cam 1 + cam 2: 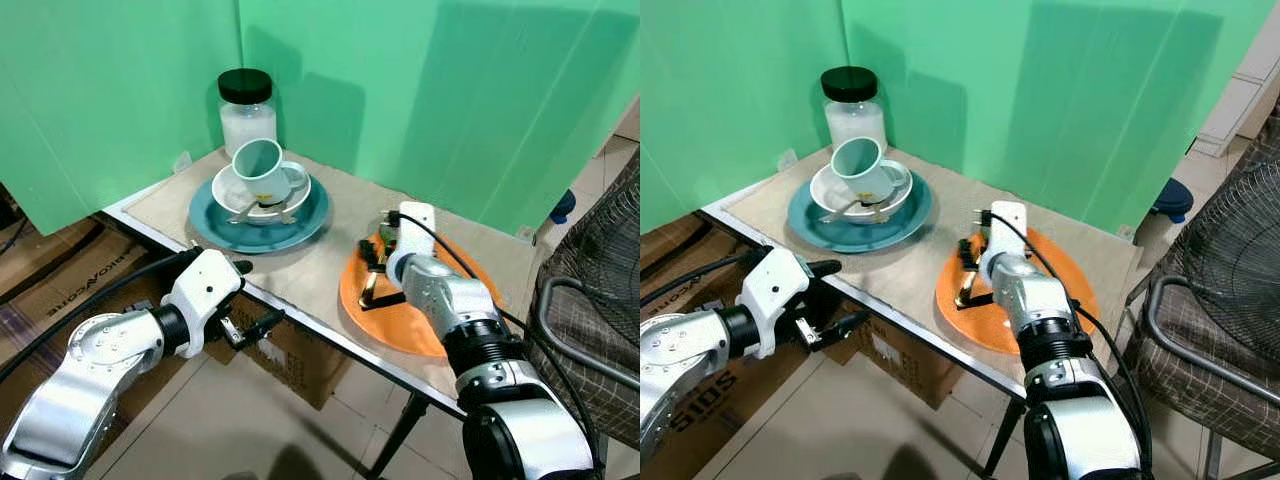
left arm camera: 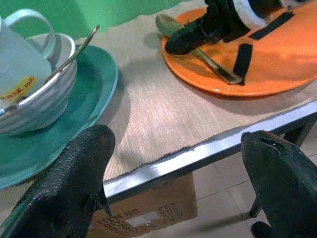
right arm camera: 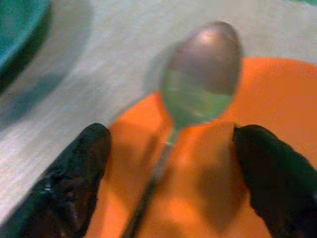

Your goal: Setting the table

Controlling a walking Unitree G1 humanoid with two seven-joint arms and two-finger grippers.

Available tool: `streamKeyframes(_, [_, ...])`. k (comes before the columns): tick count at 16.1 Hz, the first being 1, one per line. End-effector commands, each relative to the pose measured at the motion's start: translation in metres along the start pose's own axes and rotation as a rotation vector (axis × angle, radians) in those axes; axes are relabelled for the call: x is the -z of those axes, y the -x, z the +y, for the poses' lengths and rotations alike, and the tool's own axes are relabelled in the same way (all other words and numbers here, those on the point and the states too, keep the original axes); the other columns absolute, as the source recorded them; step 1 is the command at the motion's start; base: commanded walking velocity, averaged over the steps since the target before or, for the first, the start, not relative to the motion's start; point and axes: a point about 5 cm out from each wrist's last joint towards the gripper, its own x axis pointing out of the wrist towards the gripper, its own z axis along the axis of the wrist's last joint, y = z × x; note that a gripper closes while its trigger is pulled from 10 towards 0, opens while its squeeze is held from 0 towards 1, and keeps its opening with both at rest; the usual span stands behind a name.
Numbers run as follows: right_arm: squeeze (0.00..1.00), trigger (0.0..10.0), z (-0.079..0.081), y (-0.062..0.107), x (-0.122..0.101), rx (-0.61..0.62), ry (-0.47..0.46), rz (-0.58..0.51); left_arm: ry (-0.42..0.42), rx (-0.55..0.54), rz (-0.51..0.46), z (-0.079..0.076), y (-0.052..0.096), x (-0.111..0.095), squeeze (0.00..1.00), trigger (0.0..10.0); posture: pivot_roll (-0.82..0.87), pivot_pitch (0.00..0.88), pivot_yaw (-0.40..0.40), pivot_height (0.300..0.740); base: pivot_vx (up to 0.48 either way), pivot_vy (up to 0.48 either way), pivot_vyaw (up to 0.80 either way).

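An orange plate point(image 1: 425, 325) lies at the table's front right with a metal spoon point(image 3: 200, 74) on it. My right gripper point(image 1: 378, 275) hangs low over the plate, open, one finger on each side of the spoon's neck. To the left, a teal plate point(image 1: 212, 228) carries a white bowl point(image 1: 226, 186). A pale green mug point(image 1: 262, 170) is tilted inside the bowl, beside a metal utensil point(image 1: 265, 210). My left gripper point(image 1: 255, 293) is open at the table's front edge, below the teal plate, with nothing between its fingers.
A jar point(image 1: 247, 115) with a black lid stands at the back, against the green screens. A beige mat point(image 2: 158, 109) covers the table, whose metal edge point(image 2: 198, 151) faces me. Cardboard boxes point(image 1: 290, 350) sit under it. A dark mesh chair point(image 1: 590, 300) stands on the right.
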Motion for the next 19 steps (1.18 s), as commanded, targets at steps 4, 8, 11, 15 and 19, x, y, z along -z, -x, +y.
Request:
streamKeyframes(4, [0.00,0.0,-0.0049,-0.0016,0.0008,0.016,-0.053,0.034,-0.015,0.014,-0.016,-0.0014,-0.0001,-0.0039,0.00,10.0,0.13,0.000,-0.045,0.740,0.000,0.000,0.00])
streamKeyframes(8, [0.00,0.0,-0.0021,-0.0015,0.0012,-0.004,-0.015,0.045,-0.011,0.037,-0.027,-0.0030,-0.0008,-0.0051,0.00,10.0,0.13,0.000,-0.042,0.740,0.000,0.000,0.00])
streamKeyframes(11, [0.00,0.0,-0.0005,-0.0015,0.0028,-0.018,0.074,0.064,-0.013,0.054,-0.022,-0.0037,0.0002,-0.0039,0.00,10.0,0.13,0.000,-0.048,0.740,0.000,0.000,0.00])
streamKeyframes(15, [0.00,0.0,-0.0017,-0.0010,0.0048,-0.021,0.093,0.082,-0.018,0.054,-0.021,-0.0041,-0.0013,-0.0030,0.00,10.0,0.12,0.000,-0.054,0.740,0.000,0.000,0.00])
streamKeyframes(19, [0.00,0.0,0.0005,-0.0008,0.0058,-0.038,0.101,0.093,-0.024,0.049,-0.018,-0.0050,-0.0011,-0.0017,0.00,10.0,0.13,0.000,-0.062,0.740,0.000,0.000,0.00])
